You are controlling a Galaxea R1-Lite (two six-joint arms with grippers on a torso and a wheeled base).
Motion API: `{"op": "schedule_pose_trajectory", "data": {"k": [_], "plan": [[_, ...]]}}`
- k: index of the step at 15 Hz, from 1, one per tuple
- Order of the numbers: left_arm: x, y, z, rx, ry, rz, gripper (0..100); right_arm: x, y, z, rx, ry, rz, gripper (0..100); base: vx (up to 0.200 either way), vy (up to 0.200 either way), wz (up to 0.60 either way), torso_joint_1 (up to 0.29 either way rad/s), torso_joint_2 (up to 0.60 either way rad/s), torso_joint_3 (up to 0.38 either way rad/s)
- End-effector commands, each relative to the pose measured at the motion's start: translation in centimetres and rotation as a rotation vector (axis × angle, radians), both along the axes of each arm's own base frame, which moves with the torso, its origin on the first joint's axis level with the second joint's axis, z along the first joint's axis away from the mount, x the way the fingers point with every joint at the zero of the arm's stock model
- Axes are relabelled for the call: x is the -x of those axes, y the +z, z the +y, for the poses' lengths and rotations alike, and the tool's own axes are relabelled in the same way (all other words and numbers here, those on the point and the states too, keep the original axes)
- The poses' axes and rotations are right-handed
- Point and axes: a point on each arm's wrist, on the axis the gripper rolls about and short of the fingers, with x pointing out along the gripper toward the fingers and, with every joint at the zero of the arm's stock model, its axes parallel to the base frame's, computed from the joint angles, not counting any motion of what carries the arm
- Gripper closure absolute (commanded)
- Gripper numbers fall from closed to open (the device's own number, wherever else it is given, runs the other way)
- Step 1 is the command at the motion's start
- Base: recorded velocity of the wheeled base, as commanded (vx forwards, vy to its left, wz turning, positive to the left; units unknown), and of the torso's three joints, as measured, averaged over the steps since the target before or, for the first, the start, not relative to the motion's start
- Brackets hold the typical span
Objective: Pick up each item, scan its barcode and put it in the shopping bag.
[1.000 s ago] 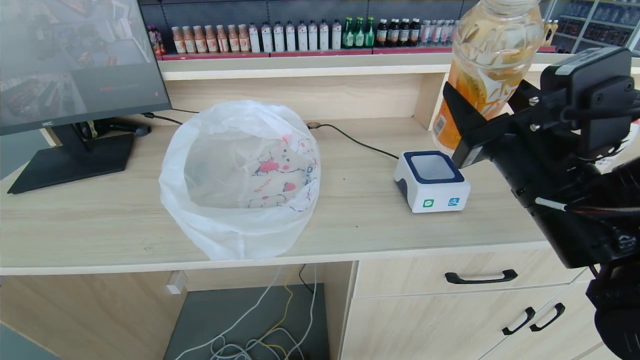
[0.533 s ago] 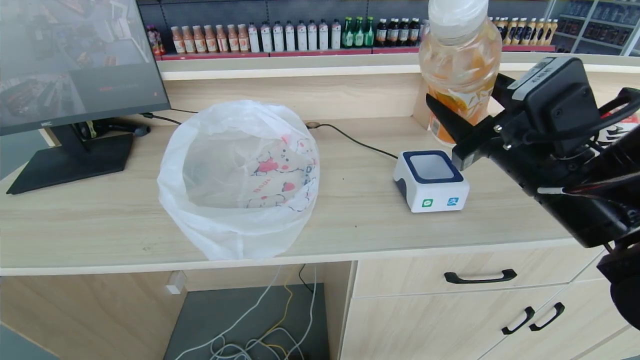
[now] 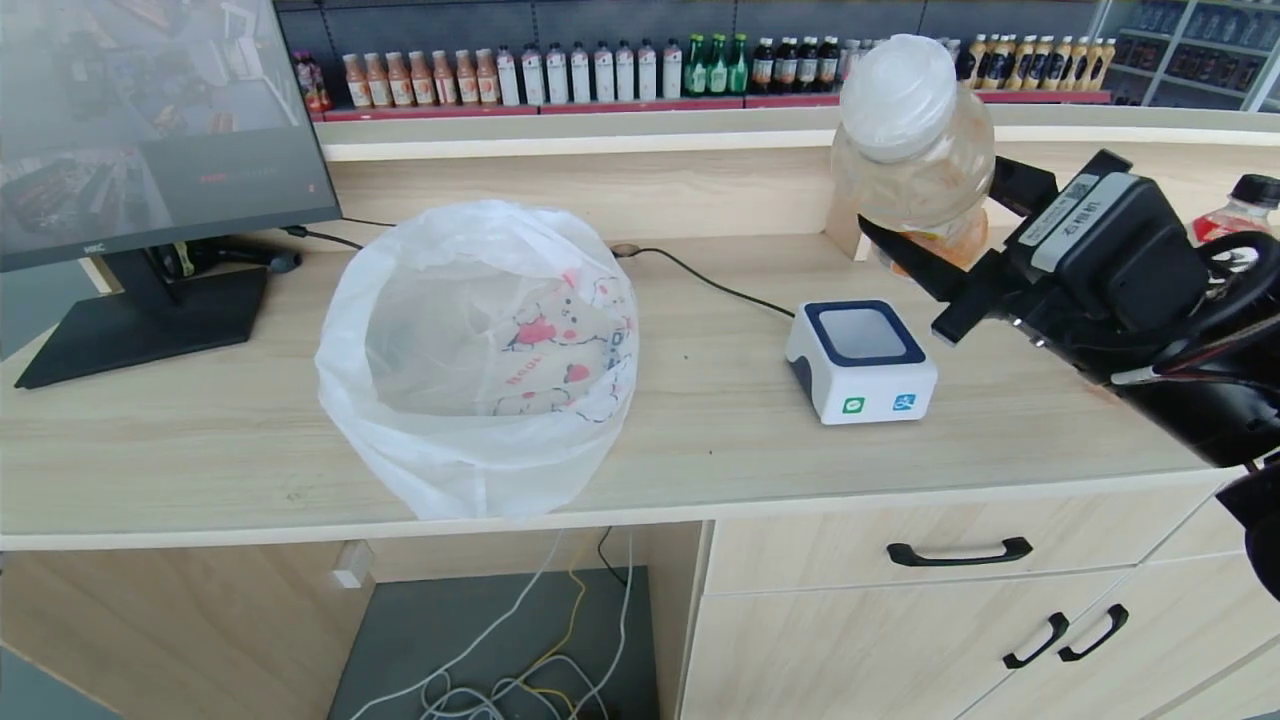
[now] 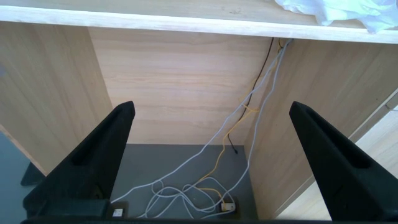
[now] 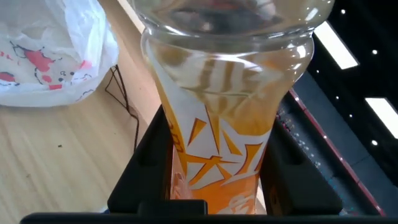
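My right gripper [image 3: 935,265] is shut on an orange drink bottle [image 3: 915,150] with a white cap and holds it in the air, tipped with the cap toward me, just behind the white-and-blue barcode scanner [image 3: 862,361]. Up close in the right wrist view, the bottle [image 5: 224,134] sits between the black fingers [image 5: 146,165]. The white plastic shopping bag [image 3: 480,350] stands open at the middle of the counter, left of the scanner. My left gripper [image 4: 211,162] hangs open in front of the counter, above its top, facing the cables on the floor.
A monitor [image 3: 150,120] on a black stand occupies the counter's left end, with a cable [image 3: 700,275] running behind the bag. Another bottle [image 3: 1235,208] stands at the far right. Drawers [image 3: 950,555] lie below the counter, and shelves of bottles [image 3: 600,70] line the back.
My right arm has lowered and tilted the bottle, swinging its cap down and toward me, and shifted it slightly left, closer to the scanner.
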Motion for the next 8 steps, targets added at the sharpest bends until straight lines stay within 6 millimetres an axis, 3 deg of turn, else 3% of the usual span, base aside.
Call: {"op": "schedule_pose_trajectory", "data": {"k": [1,4,8], "plan": [[0.0,0.0,0.0,0.0,0.0,0.0,0,-0.3,-0.4,-0.8,0.032,-0.018,-0.003,100,0.0,0.0,0.0,0.0,0.0,0.0],[0.0,0.0,0.0,0.0,0.0,0.0,0,-0.4,-2.0,-1.4,0.106,-0.018,0.006,100,0.0,0.0,0.0,0.0,0.0,0.0],[0.0,0.0,0.0,0.0,0.0,0.0,0,-1.0,-2.6,-2.9,0.156,-0.021,-0.003,100,0.0,0.0,0.0,0.0,0.0,0.0]]}}
